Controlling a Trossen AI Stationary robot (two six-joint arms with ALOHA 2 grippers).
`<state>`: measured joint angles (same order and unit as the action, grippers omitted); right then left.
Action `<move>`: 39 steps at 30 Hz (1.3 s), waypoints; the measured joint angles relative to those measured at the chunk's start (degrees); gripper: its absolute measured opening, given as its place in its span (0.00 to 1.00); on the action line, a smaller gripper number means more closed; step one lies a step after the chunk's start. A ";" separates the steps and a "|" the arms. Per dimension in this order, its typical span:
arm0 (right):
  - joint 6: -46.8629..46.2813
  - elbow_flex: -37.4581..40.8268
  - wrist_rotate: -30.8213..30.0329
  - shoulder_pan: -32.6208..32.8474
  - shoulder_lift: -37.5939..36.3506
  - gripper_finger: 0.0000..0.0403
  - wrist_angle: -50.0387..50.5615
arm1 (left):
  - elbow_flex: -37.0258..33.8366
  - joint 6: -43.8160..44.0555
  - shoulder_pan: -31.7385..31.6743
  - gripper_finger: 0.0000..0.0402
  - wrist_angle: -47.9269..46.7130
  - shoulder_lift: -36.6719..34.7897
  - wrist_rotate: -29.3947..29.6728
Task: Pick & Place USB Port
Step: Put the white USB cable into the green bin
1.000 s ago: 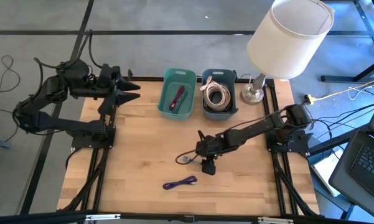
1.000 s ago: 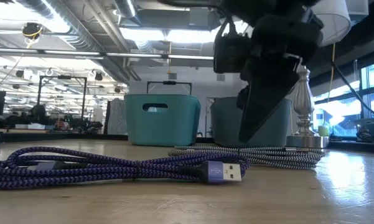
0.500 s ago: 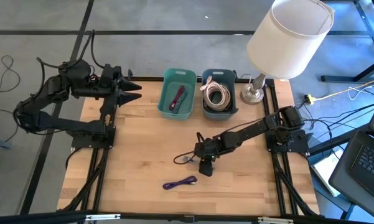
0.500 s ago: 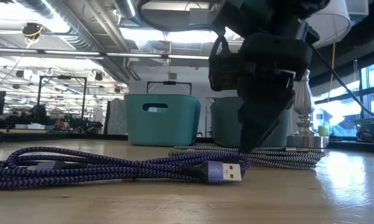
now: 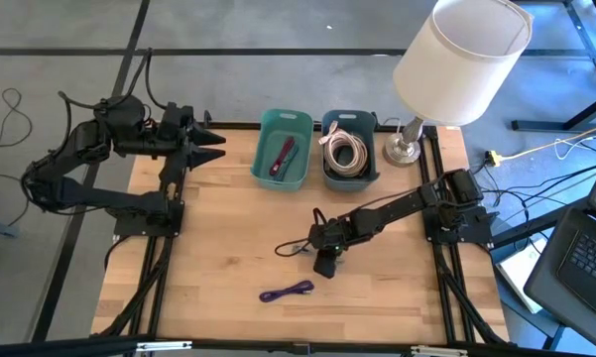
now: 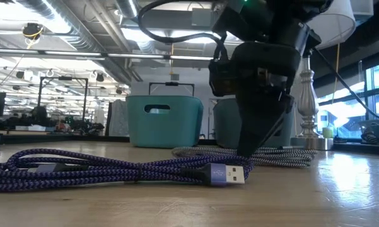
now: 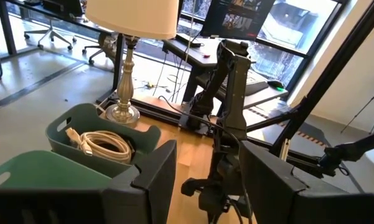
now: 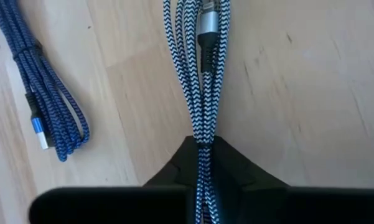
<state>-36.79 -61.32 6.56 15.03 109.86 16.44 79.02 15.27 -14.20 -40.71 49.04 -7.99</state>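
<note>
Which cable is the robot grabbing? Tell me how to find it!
Find the wooden table with two teal bins at the back. In front of them, the right gripper is pinched shut on a cable. It is black-and-white striped; the loose cable nearby is purple.

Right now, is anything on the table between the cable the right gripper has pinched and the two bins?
Nothing visible: bare wood lies between the black-and-white cable in the right gripper and the bins. The purple cable lies on the opposite side.
</note>
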 joint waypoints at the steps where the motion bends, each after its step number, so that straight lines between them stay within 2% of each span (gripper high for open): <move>1: -0.48 0.02 -0.44 0.02 -0.20 0.05 0.03 | 0.00 0.00 0.00 0.42 0.00 0.00 0.00; 5: -2.05 0.32 -3.04 0.15 -2.24 0.05 2.05 | 0.00 0.01 0.00 0.42 -0.44 0.00 -0.01; 10: -3.38 -2.26 -8.50 0.66 -10.13 0.05 9.91 | 0.00 0.00 0.02 0.42 -0.78 -0.02 0.00; 18: -0.90 -18.80 -24.21 3.26 -24.38 0.05 33.39 | 0.00 0.00 0.00 0.42 -0.98 -0.02 0.05; 20: 0.09 -23.77 -28.86 4.30 -26.79 0.05 36.50 | 0.00 -0.02 0.00 0.42 -1.05 0.00 0.07; 24: 6.55 -32.33 -37.57 5.83 -29.94 0.05 35.59 | 0.00 0.00 0.00 0.42 0.15 0.38 0.72; 27: 16.84 -36.68 -41.97 5.14 -30.11 0.05 28.89 | -0.02 -0.04 0.00 0.42 7.28 1.73 0.79; 30: 28.69 -39.18 -41.71 2.71 -29.70 0.05 17.78 | 0.00 -1.52 0.00 0.42 18.51 4.39 -1.87; 33: 36.32 -39.86 -36.11 -0.40 -29.12 0.05 8.31 | 0.00 -3.92 0.00 0.42 29.55 8.49 -8.37; 39: 38.13 -39.98 -25.95 -6.03 -28.67 0.05 2.21 | 0.00 -3.73 0.02 0.42 45.61 17.21 -17.81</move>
<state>1.33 -101.30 -19.38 8.99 81.18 18.65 79.02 11.54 -14.17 4.90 66.25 -25.80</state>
